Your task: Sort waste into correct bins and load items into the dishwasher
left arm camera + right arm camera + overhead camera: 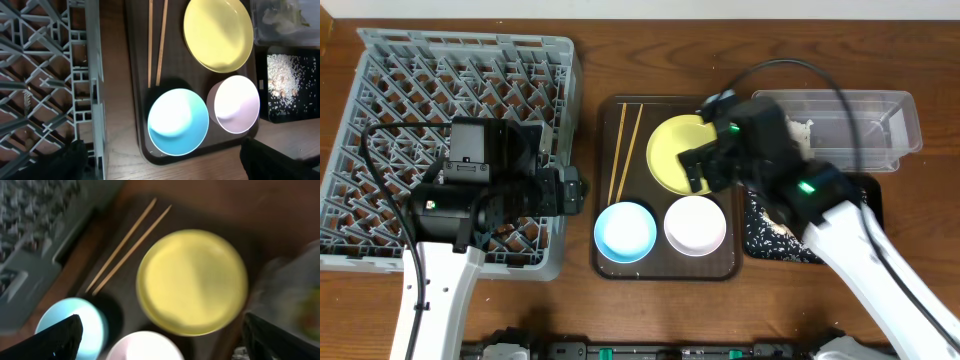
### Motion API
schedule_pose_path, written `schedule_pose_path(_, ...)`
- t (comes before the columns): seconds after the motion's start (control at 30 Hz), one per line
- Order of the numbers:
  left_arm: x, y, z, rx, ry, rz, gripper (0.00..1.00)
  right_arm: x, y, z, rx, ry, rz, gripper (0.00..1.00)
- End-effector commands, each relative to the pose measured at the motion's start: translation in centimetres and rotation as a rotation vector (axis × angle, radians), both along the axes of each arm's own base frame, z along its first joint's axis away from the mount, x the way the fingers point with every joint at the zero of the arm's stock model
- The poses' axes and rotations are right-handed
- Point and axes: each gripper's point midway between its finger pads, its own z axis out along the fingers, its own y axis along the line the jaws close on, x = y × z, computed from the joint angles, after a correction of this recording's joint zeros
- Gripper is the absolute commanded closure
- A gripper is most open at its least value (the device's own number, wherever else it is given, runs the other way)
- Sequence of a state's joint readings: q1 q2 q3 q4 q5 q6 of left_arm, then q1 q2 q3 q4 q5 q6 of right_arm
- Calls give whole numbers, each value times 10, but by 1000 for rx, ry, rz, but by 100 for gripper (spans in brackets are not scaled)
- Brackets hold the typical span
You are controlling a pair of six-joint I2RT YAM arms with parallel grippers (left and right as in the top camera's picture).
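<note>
A yellow plate (670, 150), a blue bowl (625, 230), a white bowl (695, 224) and wooden chopsticks (625, 150) lie on a brown tray. The grey dish rack (420, 90) stands at the left. My left gripper (575, 192) hangs over the rack's right edge, open and empty (160, 160), with the blue bowl (178, 121) just ahead of it. My right gripper (705, 172) hovers over the plate (192, 280), open and empty (165, 345). The clear tub (880, 120) holds a white tissue (803, 128). The black tray (770, 235) holds rice scraps (287, 75).
The brown serving tray (665, 268) sits between the rack and the two bins. My right arm crosses above the black tray. Bare wooden table shows along the front edge. The right wrist view is blurred.
</note>
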State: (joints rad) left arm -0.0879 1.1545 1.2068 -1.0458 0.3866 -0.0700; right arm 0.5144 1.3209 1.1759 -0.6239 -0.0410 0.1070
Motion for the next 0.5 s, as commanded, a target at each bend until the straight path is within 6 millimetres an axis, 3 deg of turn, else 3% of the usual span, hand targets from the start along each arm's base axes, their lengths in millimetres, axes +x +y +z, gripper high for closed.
schedule_pose_path(0.0, 2, -1, 9, 0, -29, -12, 2, -5, -43, 61, -63, -232, -83, 1)
schedule_pose_path(0.13, 2, -1, 9, 0, -29, -12, 2, -24, -82, 93, -48, -378, -178, 1)
schedule_pose_path(0.23, 2, -1, 9, 0, -29, -12, 2, -34, -110, 96, -1, -478, -255, 1)
schedule_pose_path(0.33, 2, -1, 9, 0, -29, -12, 2, -44, -134, 82, 23, -555, -324, 1)
schedule_pose_path(0.47, 2, -1, 9, 0, -29, -12, 2, -58, -153, 48, 40, -620, -378, 1)
